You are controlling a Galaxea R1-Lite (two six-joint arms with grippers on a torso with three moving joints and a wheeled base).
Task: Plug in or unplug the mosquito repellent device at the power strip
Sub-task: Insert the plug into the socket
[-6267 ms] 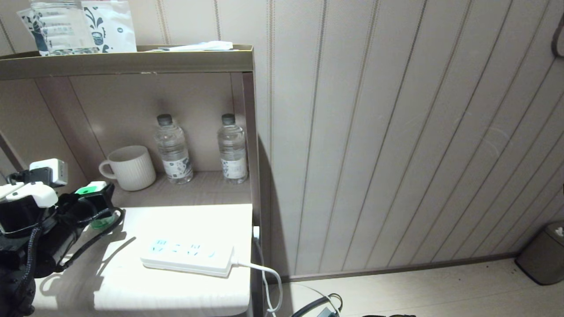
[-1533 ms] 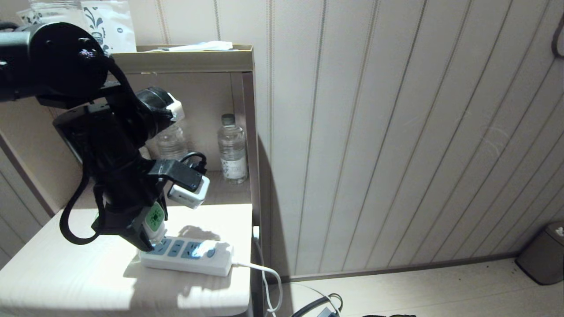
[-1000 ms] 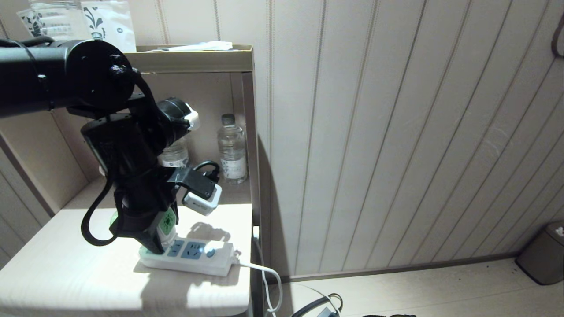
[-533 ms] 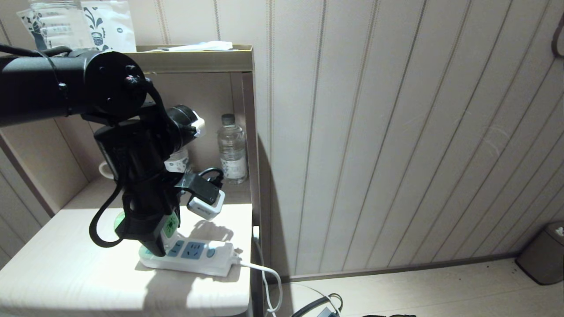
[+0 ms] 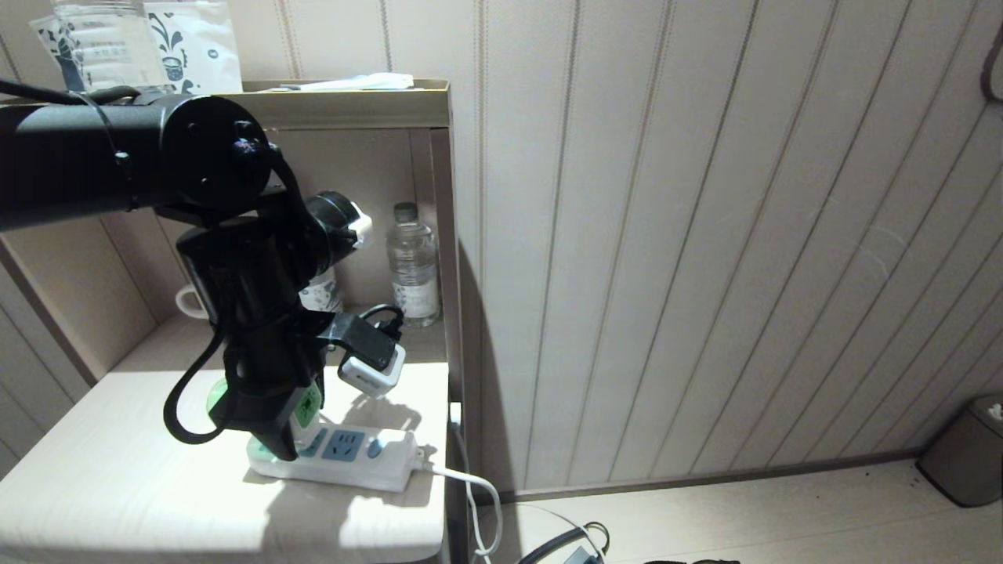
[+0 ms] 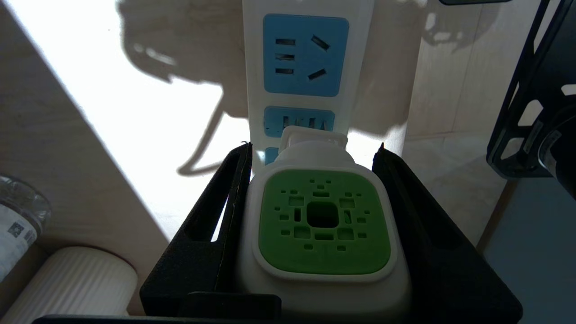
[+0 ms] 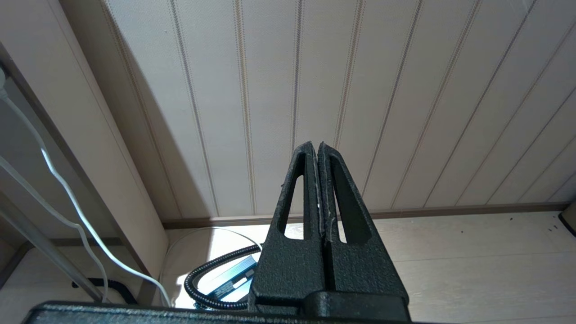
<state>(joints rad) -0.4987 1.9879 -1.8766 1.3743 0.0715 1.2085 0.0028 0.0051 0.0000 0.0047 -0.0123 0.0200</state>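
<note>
My left gripper is shut on the mosquito repellent device, one black finger on each side of its white head. The green vented centre faces the left wrist camera. The device's plug end sits against the left end of the white power strip, covering a socket there; its pins are hidden. Two blue sockets further along the power strip show free. My right gripper is shut and empty, low down, facing the wall and floor.
Behind the arm in the shelf recess stand a white mug and a water bottle; a second bottle is mostly hidden. The strip's cable drops over the table's right edge. A bin stands far right on the floor.
The left arm has shifted right with the device, bringing it onto the strip's left end. The strip has stayed roughly in place.
</note>
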